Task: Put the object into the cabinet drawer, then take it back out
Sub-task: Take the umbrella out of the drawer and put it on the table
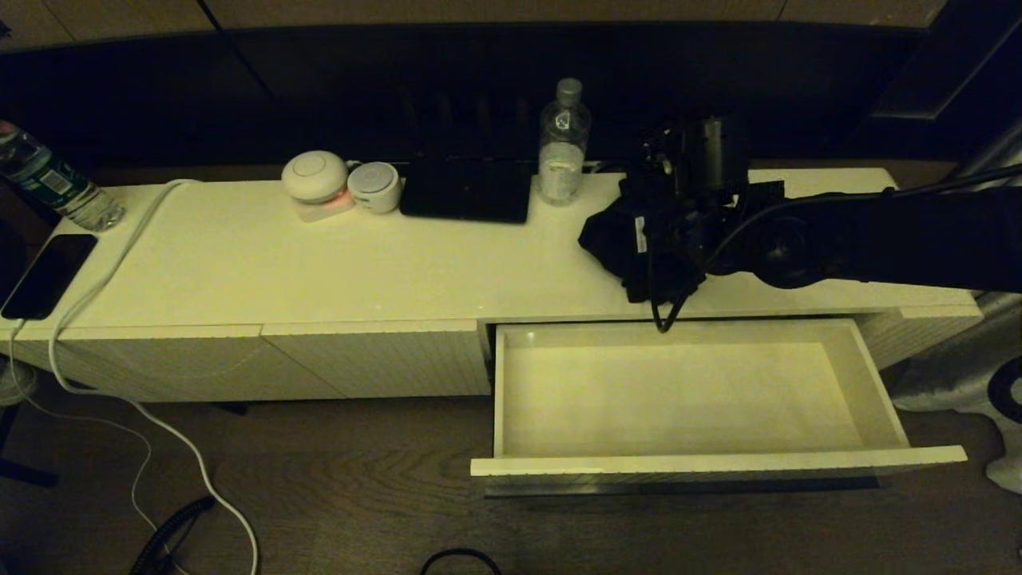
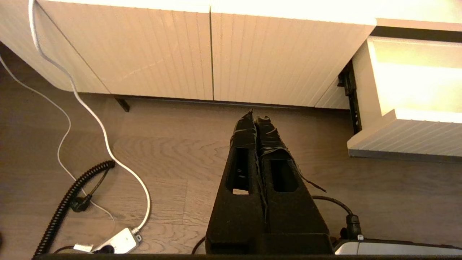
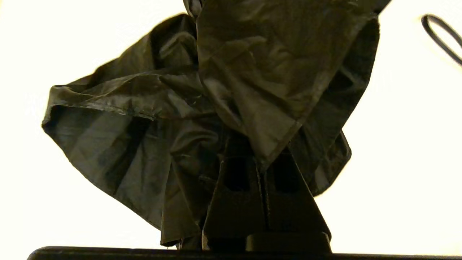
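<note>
The black fabric garment (image 1: 608,231) is bunched over the right part of the cream cabinet top, just behind the drawer. My right gripper (image 3: 261,160) is shut on it; a fold of the garment (image 3: 144,108) is pinched between the fingertips and the rest spreads around them. I cannot tell whether the cloth still rests on the top. The right arm (image 1: 878,235) reaches in from the right. The cabinet drawer (image 1: 718,465) is pulled wide open and holds nothing. My left gripper (image 2: 255,119) is shut on nothing, high over the wooden floor, left of the drawer front (image 2: 408,139).
On the cabinet top stand a clear water bottle (image 1: 564,144), a flat black box (image 1: 467,190) and two round white devices (image 1: 315,176). A phone (image 1: 48,275) and a second bottle (image 1: 56,182) sit far left. A thin black loop (image 1: 665,318) hangs over the drawer's back edge. Cables (image 2: 72,195) lie on the floor.
</note>
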